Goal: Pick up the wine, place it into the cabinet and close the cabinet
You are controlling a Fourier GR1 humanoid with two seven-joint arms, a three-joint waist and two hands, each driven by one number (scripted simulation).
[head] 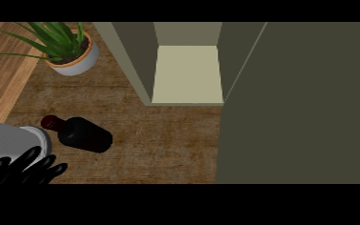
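Your wine bottle [83, 134] sits on the counter [165, 140], just beside your left robot hand [29, 168], which rests spread and empty. The cabinet [186, 71] stands open, its shelf ready for the bottle.

Left forearm [21, 142]: out of view.
Left hand [29, 168]: black, open, fingers straight and spread, pointing up and to the right.
Grasp: nothing held, apparently resting; palm mostly hidden.
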